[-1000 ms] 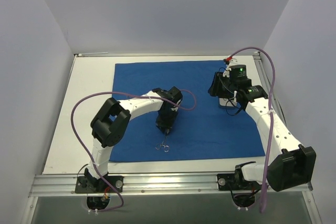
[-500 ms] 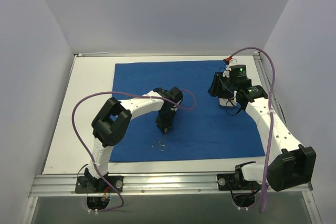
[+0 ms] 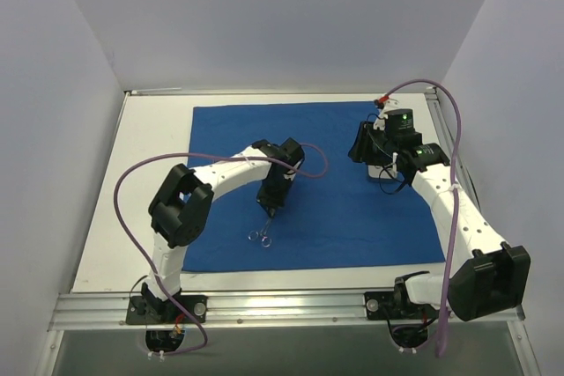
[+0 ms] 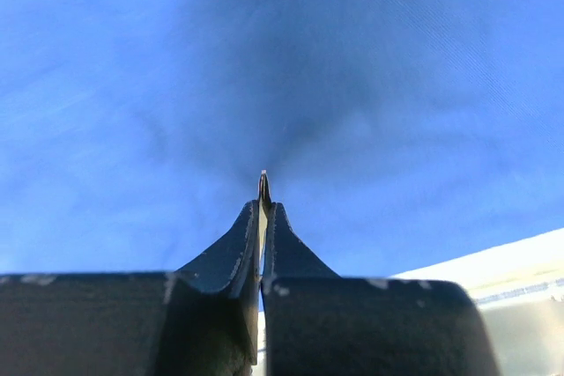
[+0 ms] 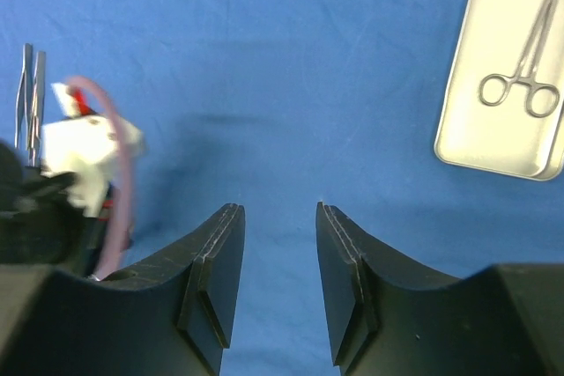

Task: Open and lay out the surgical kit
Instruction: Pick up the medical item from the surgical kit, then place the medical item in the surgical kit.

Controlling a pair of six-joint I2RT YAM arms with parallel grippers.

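**State.** The cloth (image 3: 335,129) lies open and flat on the table (image 3: 150,173). The left gripper (image 3: 270,209) stands over the near half of the cloth, its jaws pressed together on the thin tip of the forceps (image 3: 261,236). The ring handles point toward the near edge. Whether the rings touch the cloth cannot be told. The right gripper (image 5: 278,209) hovers over the right part of the cloth, jaws partly apart with nothing between them. A tray (image 5: 476,121) holding the second forceps (image 5: 529,59) rests on the cloth near it.

**Hazards.**
1. Slip. The grip is on a narrow metal tip only. A quick move or a turn of the wrist may let the forceps pivot or drop, so that they land askew or off the cloth.
2. Snag. If the rings drag, they may catch the cloth and pull a fold into it, spoiling the layout.
3. Poor release. Opening the jaws high above the cloth lets the forceps fall and bounce. Lower first.
4. Collision. The arms are well apart. A placement further right brings the left gripper toward the tray and the right gripper.
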